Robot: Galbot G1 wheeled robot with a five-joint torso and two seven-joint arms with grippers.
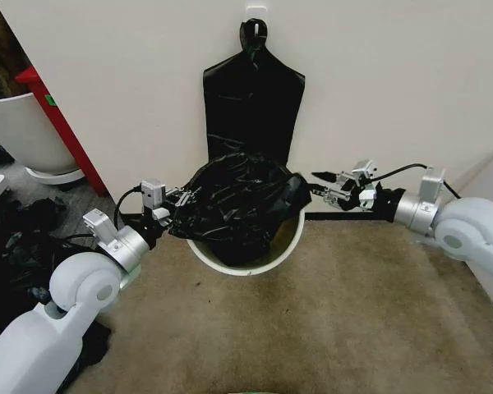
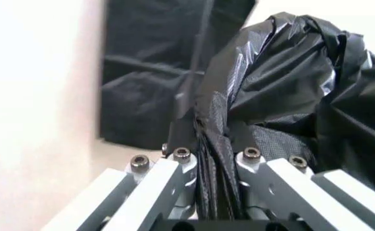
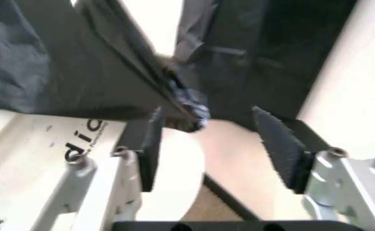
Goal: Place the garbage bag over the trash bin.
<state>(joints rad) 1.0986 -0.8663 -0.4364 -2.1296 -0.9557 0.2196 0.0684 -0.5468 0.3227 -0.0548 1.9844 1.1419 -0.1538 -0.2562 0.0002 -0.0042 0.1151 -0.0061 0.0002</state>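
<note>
You have the thin, glossy black plastic garbage bag [image 1: 234,201] bunched over the mouth of the small round off-white plastic trash bin [image 1: 267,261], which stands on the tan carpet [image 1: 312,328] against the pale wall [image 1: 131,82]. The bag covers the back, left and right of the opening; the front rim is bare.

Your left end effector [image 1: 179,199] sits at the bin's left side, fingers pressed together and pinching a gathered fold of the garbage bag [image 2: 290,82], seen between the metal fingers [image 2: 174,183] in the left wrist view.

Your right end effector [image 1: 324,185] hovers just right of the bin, fingers spread. In the right wrist view a corner of the garbage bag [image 3: 110,82] hangs between the dark ribbed pads [image 3: 280,144], which do not close on it.

A flat black bag bundle with a knotted loop top [image 1: 253,90] hangs on the wall behind the bin.
</note>
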